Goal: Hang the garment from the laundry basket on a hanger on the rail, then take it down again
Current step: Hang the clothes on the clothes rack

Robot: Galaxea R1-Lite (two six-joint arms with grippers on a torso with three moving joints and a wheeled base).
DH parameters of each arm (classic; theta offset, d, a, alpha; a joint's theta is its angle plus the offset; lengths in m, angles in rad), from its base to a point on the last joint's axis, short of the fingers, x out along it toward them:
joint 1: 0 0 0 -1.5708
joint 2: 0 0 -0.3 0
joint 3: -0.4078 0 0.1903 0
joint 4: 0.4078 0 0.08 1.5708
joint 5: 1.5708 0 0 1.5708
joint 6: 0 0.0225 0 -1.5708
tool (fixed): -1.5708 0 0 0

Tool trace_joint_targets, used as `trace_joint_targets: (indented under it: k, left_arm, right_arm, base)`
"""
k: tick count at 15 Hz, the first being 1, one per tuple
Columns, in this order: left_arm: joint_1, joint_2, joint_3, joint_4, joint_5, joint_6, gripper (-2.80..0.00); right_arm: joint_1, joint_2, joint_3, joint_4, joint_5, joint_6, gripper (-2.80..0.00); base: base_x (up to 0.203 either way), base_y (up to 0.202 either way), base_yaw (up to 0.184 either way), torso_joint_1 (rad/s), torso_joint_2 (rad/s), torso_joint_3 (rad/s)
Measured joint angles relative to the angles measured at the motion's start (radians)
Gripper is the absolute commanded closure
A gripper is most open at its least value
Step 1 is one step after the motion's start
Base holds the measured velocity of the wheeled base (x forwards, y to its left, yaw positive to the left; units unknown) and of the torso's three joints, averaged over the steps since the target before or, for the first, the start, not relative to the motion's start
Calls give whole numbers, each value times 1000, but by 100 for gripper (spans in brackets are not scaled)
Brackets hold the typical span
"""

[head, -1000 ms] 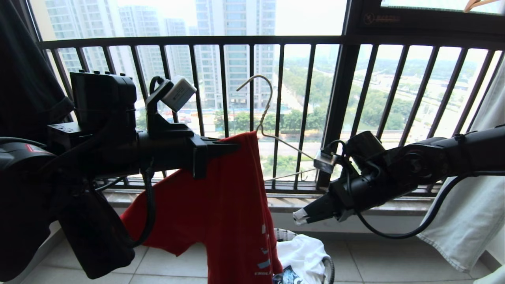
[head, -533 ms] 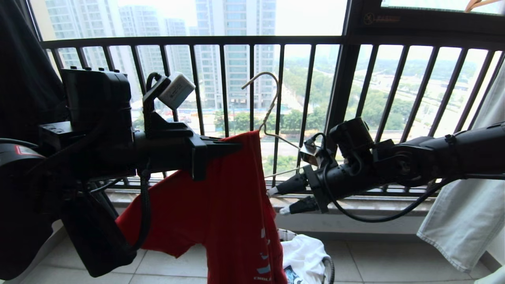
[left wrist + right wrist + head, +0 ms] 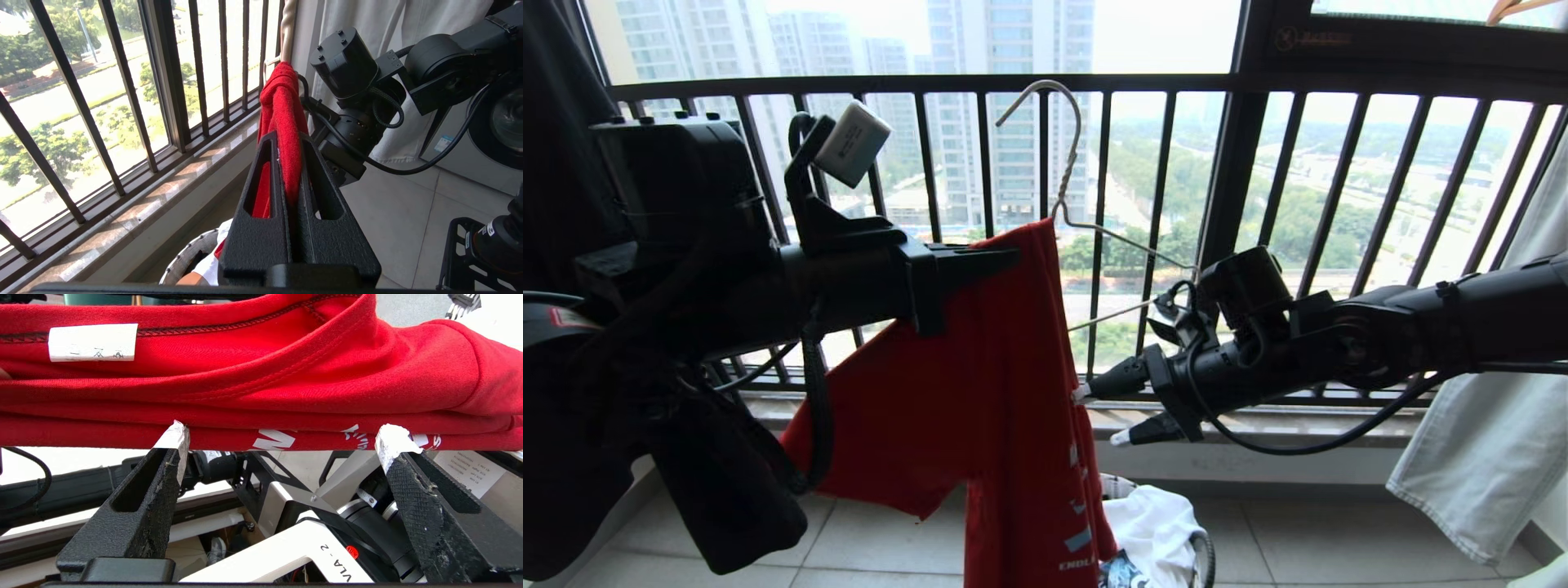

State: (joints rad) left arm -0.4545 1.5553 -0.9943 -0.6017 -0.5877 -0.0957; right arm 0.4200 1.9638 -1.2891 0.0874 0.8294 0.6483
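Observation:
My left gripper [image 3: 1013, 257] is shut on the top fold of the red garment [image 3: 1005, 392], right beside the neck of the cream wire hanger [image 3: 1062, 139]. The shirt hangs from that grip over the hanger's left shoulder; the hanger's right shoulder is bare. In the left wrist view the red cloth [image 3: 282, 102] is pinched between the jaws of the left gripper [image 3: 288, 139]. My right gripper [image 3: 1101, 415] is open, its white tips at the shirt's right edge. The right wrist view shows the right gripper [image 3: 282, 435] spread under the folded garment [image 3: 261, 367]. The laundry basket [image 3: 1205, 563] stands below. The rail is out of view.
A dark railing [image 3: 1094, 82] of vertical bars closes off the balcony just behind. A pale garment [image 3: 1486, 441] hangs at the right and a black one [image 3: 564, 163] at the left. White clothes [image 3: 1152, 523] lie in the basket. A washing machine [image 3: 490, 143] stands behind the right arm.
My left gripper has lifted the garment and hanger higher. My right gripper has opened wide and swung left, from clear of the shirt to its right edge.

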Motion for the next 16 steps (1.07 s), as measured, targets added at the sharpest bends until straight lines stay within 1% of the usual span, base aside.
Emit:
trace_joint_targets:
  k: [4,6,9,11,13,15,16]
  left_arm:
    - [0,3,6,-1,0,-2,0]
    - [0,3,6,-2,0,-1,0]
    - [2,1,6,-3,0,-2,0]
    - [2,-2,5,-3,0,-3,0]
    - [2,-8,5,-3,1,-5,0]
    - [2,-14,6,-3,1,-6,0]
    - [2,-15,6,-3,1,-6,0]
  right_arm:
    - [-15,1,-11,-9,-47,77,-280]
    - [-28,1,-11,-49,-48,120,-280]
    - [-46,6,-4,-116,-50,206,-280]
    - [-50,17,4,-165,-66,254,-280]
    - [-48,28,7,-192,-103,281,-280]
    - [-28,39,8,-201,-137,282,-280]
    - [-11,42,8,-201,-167,280,-280]
  base:
    - [0,0,0,0,0,0]
    - [0,0,0,0,0,0]
    - [0,0,0,0,0,0]
    - [0,0,0,0,0,0]
    - [0,0,0,0,0,0]
    - [0,0,0,0,0,0]
    - [0,0,0,0,0,0]
